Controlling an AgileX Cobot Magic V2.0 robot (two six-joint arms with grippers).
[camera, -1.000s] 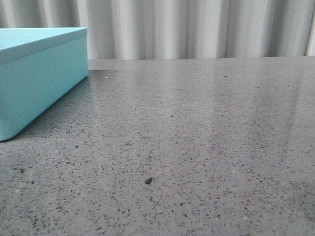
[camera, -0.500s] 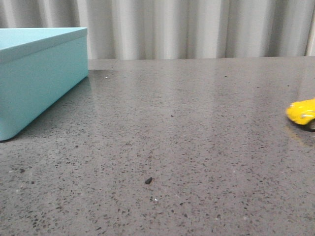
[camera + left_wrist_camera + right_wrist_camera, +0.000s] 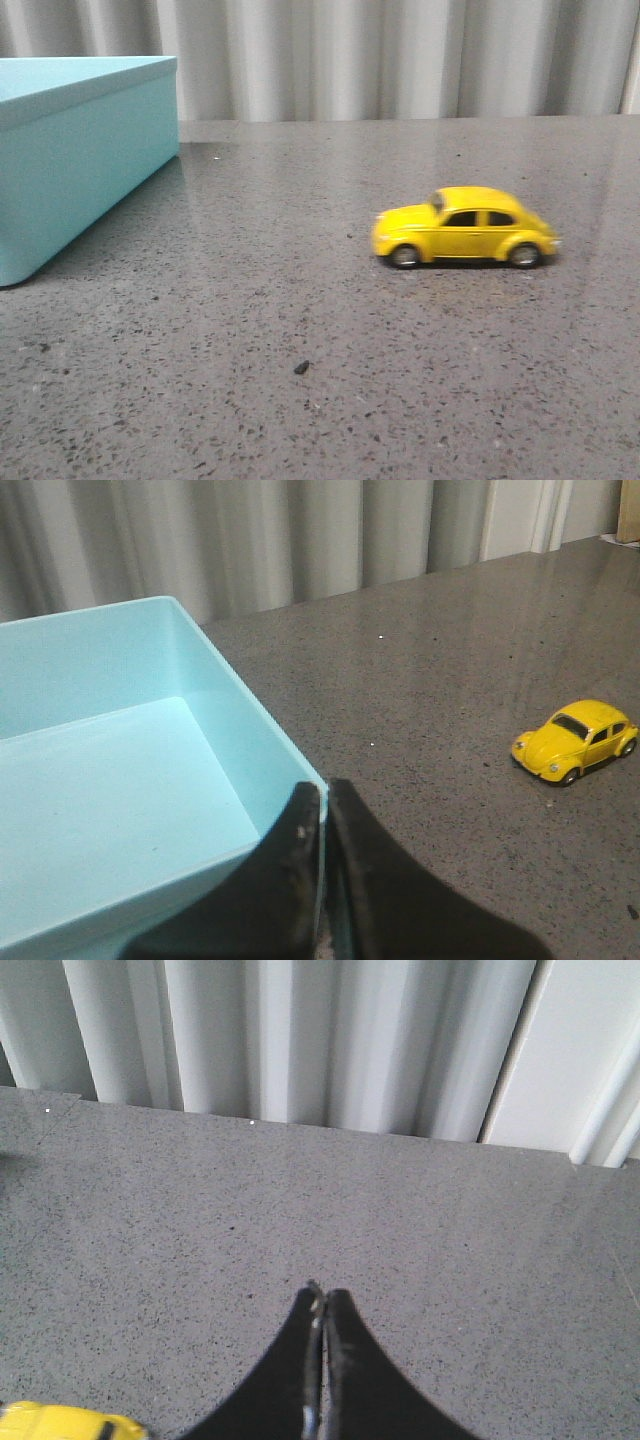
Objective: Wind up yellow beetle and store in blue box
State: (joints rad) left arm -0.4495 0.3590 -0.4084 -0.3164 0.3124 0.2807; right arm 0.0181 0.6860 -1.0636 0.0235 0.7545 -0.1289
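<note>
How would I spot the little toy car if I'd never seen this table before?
Start at the large light turquoise-blue rectangular box at the left of the speckled grey stone table. Look right, across bare tabletop, to the small bright yellow toy Beetle car standing on its wheels, apart from the box. It is the only yellow thing there, with dark windows and a rounded roof.

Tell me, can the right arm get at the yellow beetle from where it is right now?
Probably yes. The yellow beetle stands alone on the open table, well apart from the blue box, and shows at the edge of the right wrist view beside the right gripper. Its fingers are shut, so they would need opening first.
</note>
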